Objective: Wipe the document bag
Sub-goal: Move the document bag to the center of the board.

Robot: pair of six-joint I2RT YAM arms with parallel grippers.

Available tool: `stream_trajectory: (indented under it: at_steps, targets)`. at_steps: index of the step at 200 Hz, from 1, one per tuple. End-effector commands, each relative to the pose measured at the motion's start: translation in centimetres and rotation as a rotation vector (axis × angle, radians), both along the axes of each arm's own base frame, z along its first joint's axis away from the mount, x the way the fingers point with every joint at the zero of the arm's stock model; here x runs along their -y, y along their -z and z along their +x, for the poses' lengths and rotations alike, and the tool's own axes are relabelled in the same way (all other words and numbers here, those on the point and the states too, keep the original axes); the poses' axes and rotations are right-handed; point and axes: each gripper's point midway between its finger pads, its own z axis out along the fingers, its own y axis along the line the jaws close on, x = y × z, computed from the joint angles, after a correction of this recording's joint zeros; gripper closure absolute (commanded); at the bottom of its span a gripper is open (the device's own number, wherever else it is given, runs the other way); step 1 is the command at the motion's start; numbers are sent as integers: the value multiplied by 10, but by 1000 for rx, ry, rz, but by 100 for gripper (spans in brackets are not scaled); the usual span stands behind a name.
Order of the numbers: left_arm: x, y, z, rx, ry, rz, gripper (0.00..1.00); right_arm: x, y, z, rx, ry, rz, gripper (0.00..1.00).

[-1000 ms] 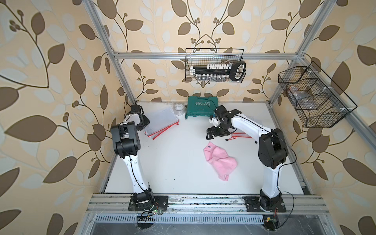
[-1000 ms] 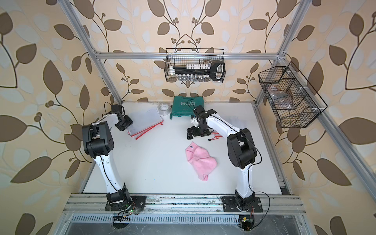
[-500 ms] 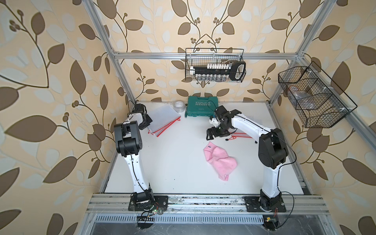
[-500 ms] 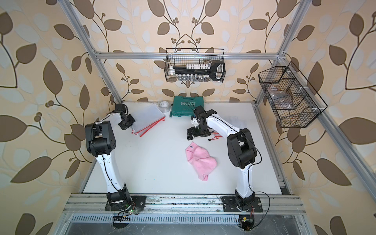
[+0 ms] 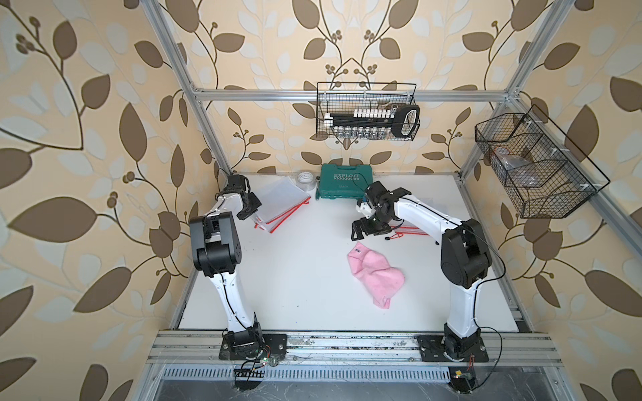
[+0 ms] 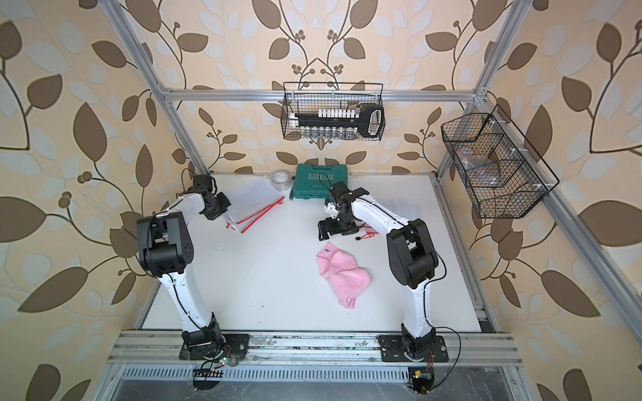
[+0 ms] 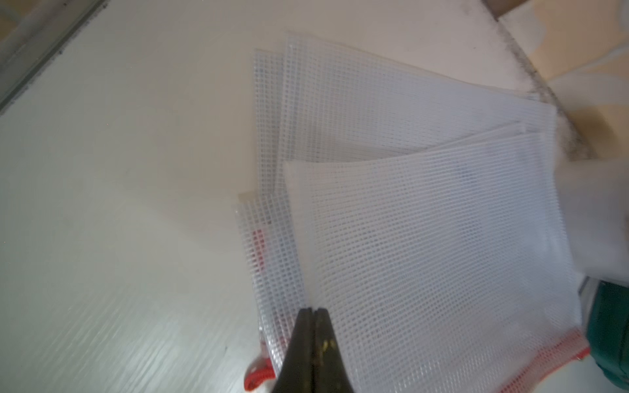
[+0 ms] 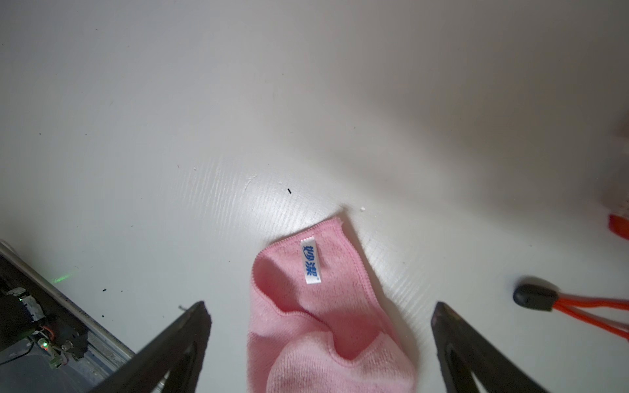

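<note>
Several white mesh document bags (image 5: 281, 199) (image 6: 255, 199) with red zip edges lie fanned out at the table's back left. My left gripper (image 5: 255, 214) (image 6: 225, 215) is at their near-left corner. In the left wrist view its jaws (image 7: 312, 309) are pressed together on the edge of the top document bag (image 7: 442, 255), which curves up off the others. A pink cloth (image 5: 377, 274) (image 6: 342, 274) lies crumpled mid-table. My right gripper (image 5: 359, 232) (image 6: 324, 232) hovers open just behind it. In the right wrist view the cloth (image 8: 289, 282) lies below, between the spread fingers of that gripper (image 8: 321, 304), untouched.
A green tool case (image 5: 345, 185) and a tape roll (image 5: 306, 178) sit at the back edge. Another mesh bag with a red cord pull (image 5: 396, 236) (image 8: 578, 306) lies under the right arm. Wire baskets hang on the back wall (image 5: 366, 111) and right wall (image 5: 535, 166).
The left gripper has gone from partly open to shut at the corner of the bag stack, and the stack has shifted slightly toward the back. The right arm and the pink cloth have not moved.
</note>
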Motion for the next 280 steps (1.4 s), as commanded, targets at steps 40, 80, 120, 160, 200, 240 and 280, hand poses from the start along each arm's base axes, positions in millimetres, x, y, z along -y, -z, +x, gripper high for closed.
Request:
stream_trajectory:
  at_steps: [40, 80, 120, 160, 200, 240, 280]
  targets:
    - [61, -29, -78, 20, 75, -144, 100, -9, -9, -11, 4, -24, 19, 2]
    - [107, -15, -153, -57, 141, -181, 100, -13, -14, -10, 12, -25, 25, 2]
    - [152, -17, -196, -99, 241, -127, 100, -23, -21, -15, 26, -45, 38, 2]
    - [183, -12, -216, -145, 288, -133, 100, -43, -30, -6, 83, -97, 12, 2]
    - [214, 12, -252, -255, 383, -68, 100, -63, -52, 31, 169, -86, 40, 6]
    - [242, 34, -284, -348, 523, -13, 100, -95, -26, 36, 122, -148, 58, 29]
    - [240, 47, -301, -390, 550, 25, 100, -142, -1, 5, 10, -261, 151, 25]
